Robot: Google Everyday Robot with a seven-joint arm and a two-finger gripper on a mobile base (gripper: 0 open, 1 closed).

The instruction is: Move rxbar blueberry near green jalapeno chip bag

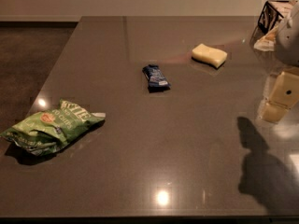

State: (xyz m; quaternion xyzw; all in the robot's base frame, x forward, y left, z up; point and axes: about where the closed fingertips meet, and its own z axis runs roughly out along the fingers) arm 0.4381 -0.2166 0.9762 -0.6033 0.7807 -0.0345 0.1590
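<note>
The rxbar blueberry [155,76] is a small dark blue wrapper with a white patch, lying flat near the middle of the dark table. The green jalapeno chip bag [51,126] is a large crumpled bright green bag with white lettering, lying at the table's left front, far from the bar. My gripper [279,99] shows as pale cream parts at the right edge of the view, above the table and well to the right of the bar. It holds nothing that I can see.
A pale yellow sponge [209,55] lies behind and right of the bar. A black wire rack with packets [273,20] stands at the far right corner. The table's left edge [56,55] drops to a dark floor. My arm's shadow [261,167] falls at the front right.
</note>
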